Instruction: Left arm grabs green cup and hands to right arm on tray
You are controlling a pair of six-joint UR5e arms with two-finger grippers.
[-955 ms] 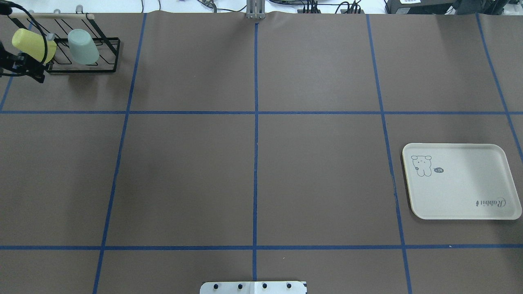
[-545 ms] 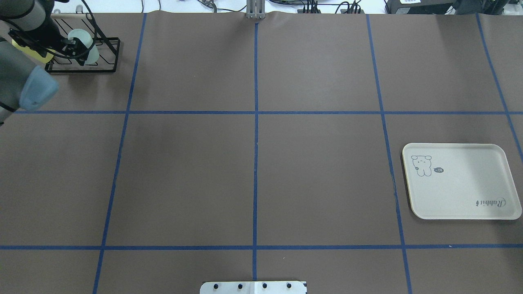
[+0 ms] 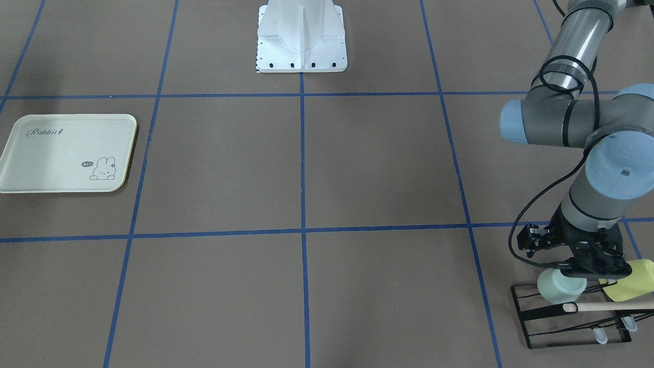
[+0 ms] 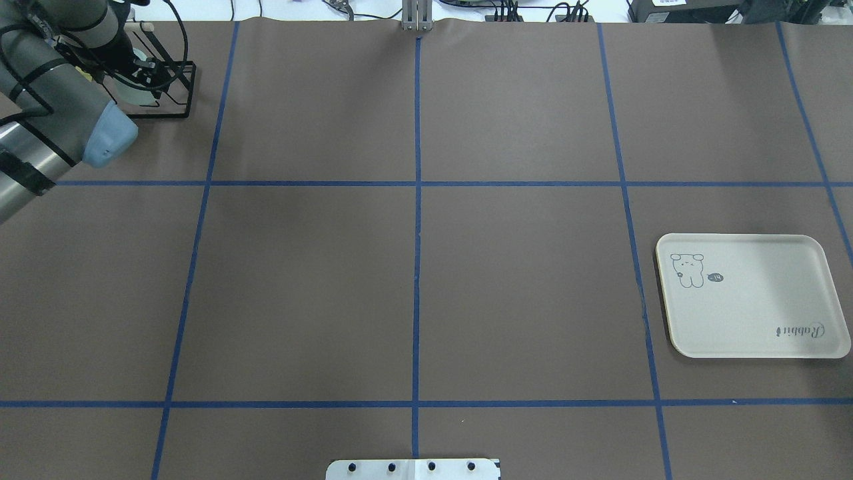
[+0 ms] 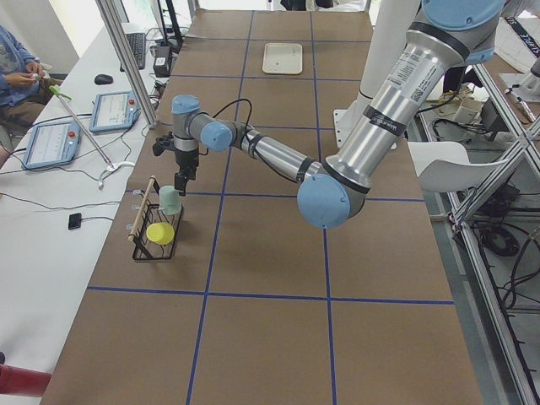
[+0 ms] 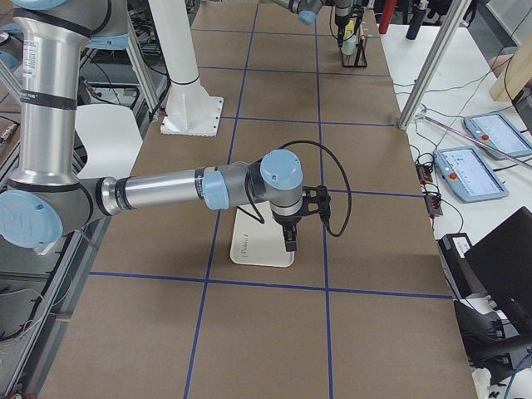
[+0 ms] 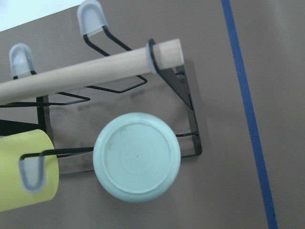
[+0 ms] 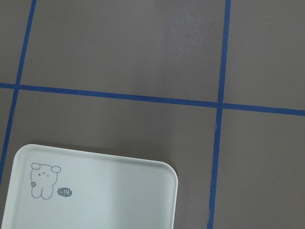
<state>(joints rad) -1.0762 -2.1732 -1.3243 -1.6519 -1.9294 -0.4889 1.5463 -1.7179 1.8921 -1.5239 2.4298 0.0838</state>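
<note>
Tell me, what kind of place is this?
Most likely a robot lab, not a kitchen. Two big robot arms, the left arm and the right arm, reach over a table marked into squares with blue tape, and control tablets with red buttons lie nearby.

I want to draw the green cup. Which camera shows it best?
The left wrist-mounted view: the green cup looks big there, base facing the camera, on the black rack. The front-facing view shows it small under the left arm; overhead, that arm hides most of it; the side views show a speck; the right wrist-mounted view, nothing.
</note>
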